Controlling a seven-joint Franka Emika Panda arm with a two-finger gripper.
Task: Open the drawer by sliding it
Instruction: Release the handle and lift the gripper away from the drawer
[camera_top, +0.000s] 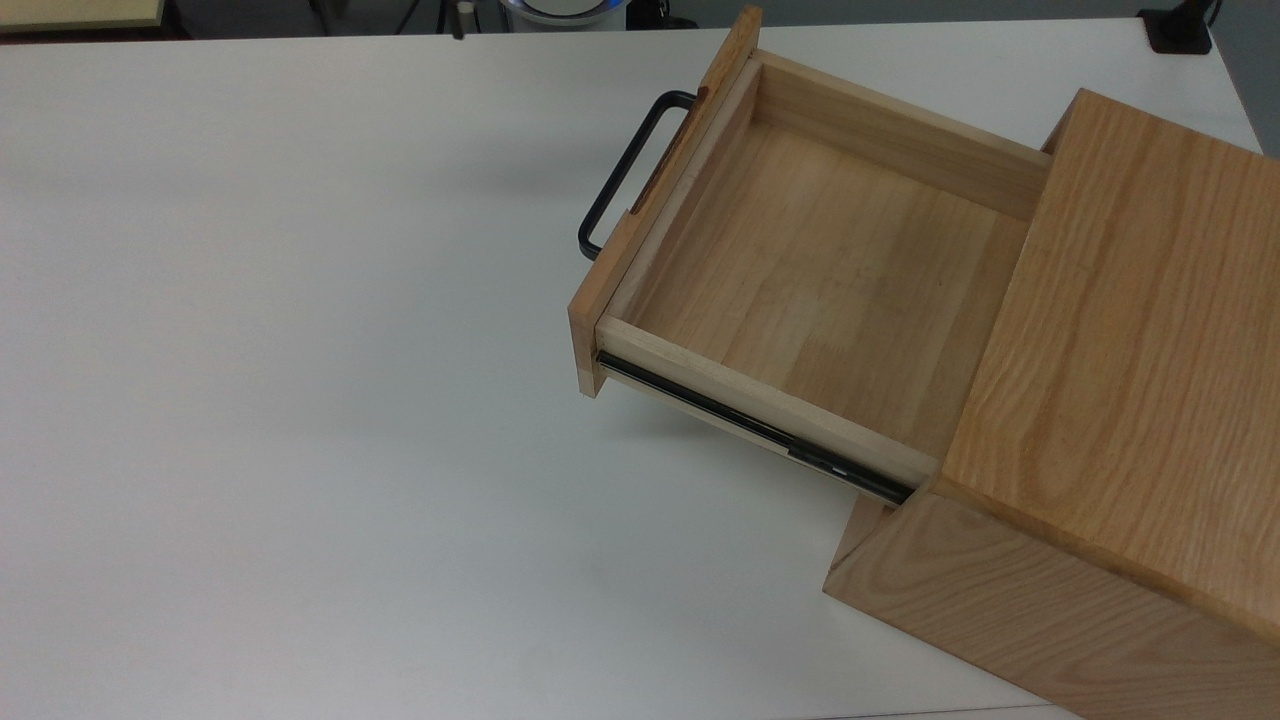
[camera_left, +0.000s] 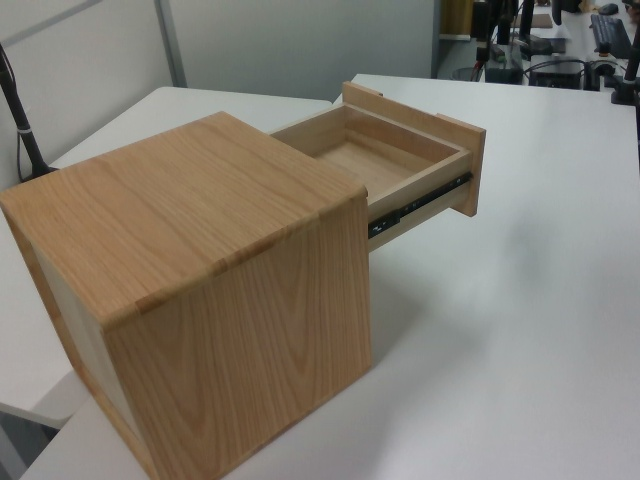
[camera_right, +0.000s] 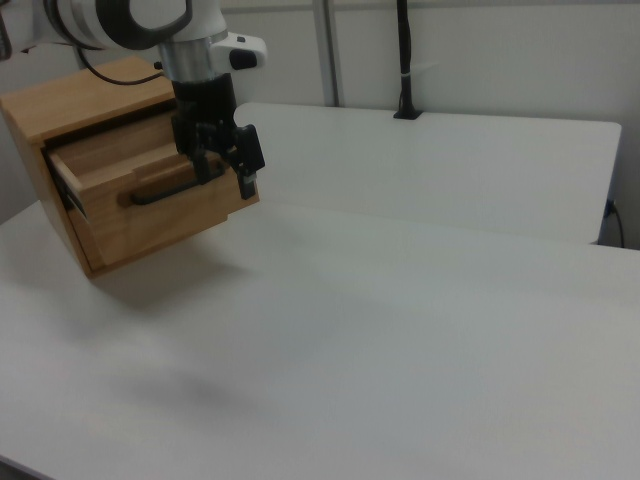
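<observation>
The drawer (camera_top: 800, 270) stands pulled well out of the cabinet (camera_top: 1130, 400) toward the top view's left, its tray bare. In the right view the gripper (camera_right: 228, 165) hangs in front of the handle (camera_right: 165, 190), fingers apart and holding nothing
</observation>
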